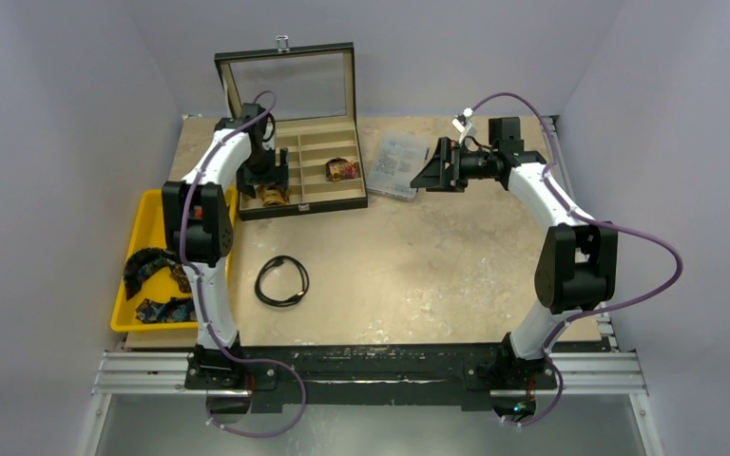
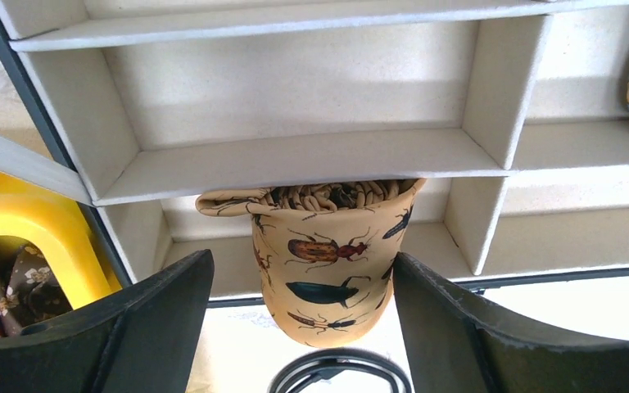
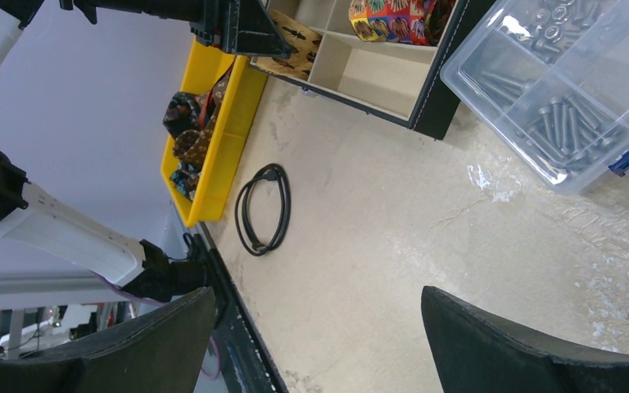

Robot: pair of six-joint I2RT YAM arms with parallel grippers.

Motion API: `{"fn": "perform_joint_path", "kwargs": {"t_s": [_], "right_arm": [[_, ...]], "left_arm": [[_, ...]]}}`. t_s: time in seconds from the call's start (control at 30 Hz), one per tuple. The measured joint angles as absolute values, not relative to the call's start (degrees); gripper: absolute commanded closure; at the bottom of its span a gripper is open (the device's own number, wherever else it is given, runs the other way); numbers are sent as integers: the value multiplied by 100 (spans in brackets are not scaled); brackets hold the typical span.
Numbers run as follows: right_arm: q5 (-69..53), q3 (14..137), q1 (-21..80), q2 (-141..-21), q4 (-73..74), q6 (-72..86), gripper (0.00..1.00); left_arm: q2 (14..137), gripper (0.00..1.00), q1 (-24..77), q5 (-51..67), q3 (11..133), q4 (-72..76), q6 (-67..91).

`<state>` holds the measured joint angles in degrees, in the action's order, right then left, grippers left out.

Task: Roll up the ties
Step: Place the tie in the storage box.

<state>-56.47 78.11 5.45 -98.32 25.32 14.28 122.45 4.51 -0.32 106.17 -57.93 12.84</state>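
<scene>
A rolled tan-gold tie [image 2: 328, 262] with beetle prints stands between the jaws of my left gripper [image 2: 303, 286]. The right finger touches it and a gap shows at the left finger, so the gripper is open. In the top view the left gripper [image 1: 268, 185] is over the near-left cell of the compartment case [image 1: 318, 202], with the tan roll [image 1: 272, 197] below it. A multicoloured rolled tie [image 1: 342, 169] sits in another cell. Dark ties [image 1: 152, 271] lie in the yellow tray [image 1: 148, 214]. My right gripper [image 1: 430, 171] is open and empty above the table.
The case lid [image 1: 285, 81] stands open at the back. A black cable loop [image 1: 281, 281] lies on the table in front of the case. A clear plastic box of screws [image 1: 394, 164] sits right of the case, close to the right gripper.
</scene>
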Motion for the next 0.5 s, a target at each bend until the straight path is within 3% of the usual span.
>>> {"fn": "perform_joint_path", "kwargs": {"t_s": [0.17, 0.3, 0.5], "right_arm": [[-5647, 7811, 545, -9832, 2532, 1428, 2], [-5647, 7811, 545, -9832, 2532, 1428, 2], [-5645, 7811, 545, -9832, 2552, 1413, 2]], "left_arm": [[12180, 32, 451, -38, 10481, -5537, 1273], [12180, 47, 451, 27, 10433, -5400, 1271], [12180, 52, 454, 172, 10283, -5223, 1291]]}}
